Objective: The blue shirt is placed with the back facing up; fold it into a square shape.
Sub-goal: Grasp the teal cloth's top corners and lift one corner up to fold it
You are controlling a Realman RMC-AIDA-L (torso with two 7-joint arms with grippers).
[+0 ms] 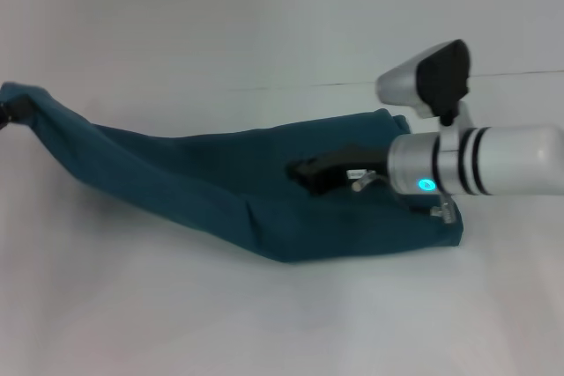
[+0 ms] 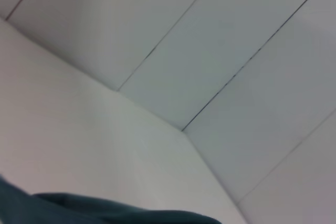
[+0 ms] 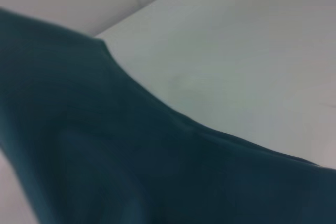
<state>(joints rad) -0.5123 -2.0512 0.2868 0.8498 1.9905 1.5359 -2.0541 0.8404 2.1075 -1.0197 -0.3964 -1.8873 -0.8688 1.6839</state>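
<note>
1. The blue shirt [image 1: 220,191] lay folded lengthwise across the white table [image 1: 264,323].
2. The right gripper [image 1: 308,172] moved above it (grip state unclear).
3. The left gripper [image 1: 11,112] clenched the shirt's raised far-left end.

One blue shirt [image 1: 220,191], teal, stretched in a long band across one white desk [image 1: 264,323]. Two claws: right claw [image 1: 308,173] over the cloth's right part, left claw [image 1: 11,112] barely visible at the far left edge, by the shirt's raised end.
</note>
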